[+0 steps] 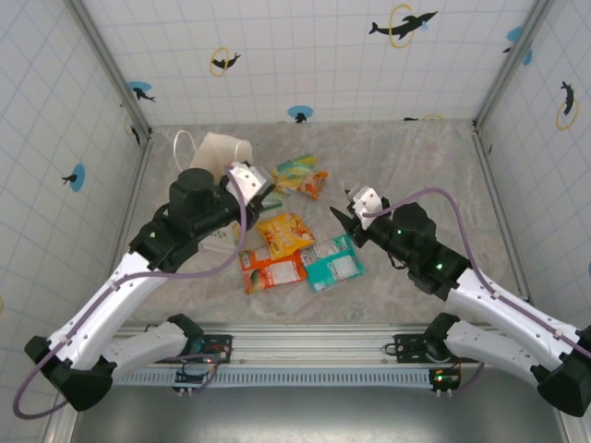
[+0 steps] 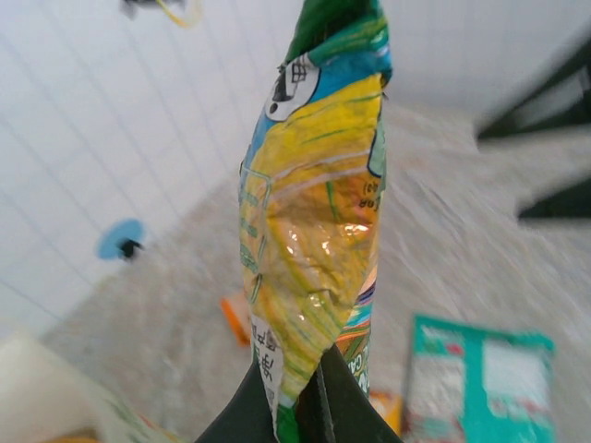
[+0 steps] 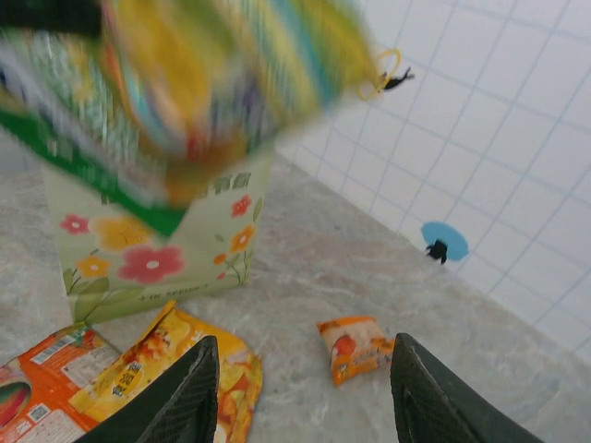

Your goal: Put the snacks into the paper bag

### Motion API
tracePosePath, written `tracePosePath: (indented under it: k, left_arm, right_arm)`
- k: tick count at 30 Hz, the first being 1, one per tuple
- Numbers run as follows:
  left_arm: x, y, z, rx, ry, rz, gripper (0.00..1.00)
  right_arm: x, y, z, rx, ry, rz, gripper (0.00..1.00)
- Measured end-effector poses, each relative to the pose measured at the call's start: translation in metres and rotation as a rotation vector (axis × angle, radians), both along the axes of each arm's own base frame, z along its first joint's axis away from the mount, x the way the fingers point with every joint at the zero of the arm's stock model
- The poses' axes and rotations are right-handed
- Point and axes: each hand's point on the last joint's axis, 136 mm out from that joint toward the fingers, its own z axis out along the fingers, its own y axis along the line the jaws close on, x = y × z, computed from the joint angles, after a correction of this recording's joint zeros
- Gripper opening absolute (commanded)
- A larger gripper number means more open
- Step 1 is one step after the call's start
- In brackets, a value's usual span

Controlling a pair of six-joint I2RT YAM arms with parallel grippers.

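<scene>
Left jaws are pinched shut on the end seam of a yellow-green packet (image 2: 314, 249), which sticks straight out from them w/ its green crimped end farthest off. Right jaws stand approx half open, nothing btwn them, high over the bench (image 1: 416, 157) just right of the loose packets. The paper bag (image 3: 157, 245) stands upright at back left. From above, its white top (image 1: 222, 148) shows just behind the left arm, near the held packet.

Step in hand, I'd judge: carry the held packet over the bag mouth & drop it in.
- Get the packet fully over the opening before letting go.
- Lead w/ the free end so it slides in edge-first rather than lying across the rim.
- Come from above, not the side. The bag is thin, light paper w/ a string handle (image 1: 185, 143), so a knock could tip it.

Packets are glossy foil, puffy mid-body, flat & crimped at the ends. They look slippery, so the seam is the sound grip. Lying flat on the bench are a yellow-orange packet (image 1: 284, 233), an orange packet (image 1: 272, 272) & a teal packet (image 1: 332, 263). The bench is matte, mottled grey, stone-look. The bag has a floral print & crisp folded corners.
</scene>
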Motion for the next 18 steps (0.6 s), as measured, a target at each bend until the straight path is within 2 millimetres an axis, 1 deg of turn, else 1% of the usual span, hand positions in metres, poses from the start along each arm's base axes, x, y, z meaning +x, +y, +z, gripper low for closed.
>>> tracePosePath:
  k: [2, 5, 13, 18]
  left_arm:
    - [0.006, 0.007, 0.024, -0.062, -0.067, 0.059, 0.07]
    - [0.013, 0.016, 0.05, -0.129, -0.147, 0.127, 0.07]
    - [0.031, 0.044, 0.093, -0.23, -0.29, 0.315, 0.08]
    - [0.034, 0.058, 0.113, -0.262, -0.365, 0.392, 0.07]
  right_arm:
    - [0.001, -0.001, -0.012, 0.01, 0.034, -0.01, 0.51]
    - [0.001, -0.002, -0.022, 0.025, 0.07, -0.019, 0.51]
    - [0.007, 0.0, -0.035, 0.055, 0.129, -0.038, 0.5]
    - [0.01, 0.003, -0.041, 0.071, 0.151, -0.042, 0.5]
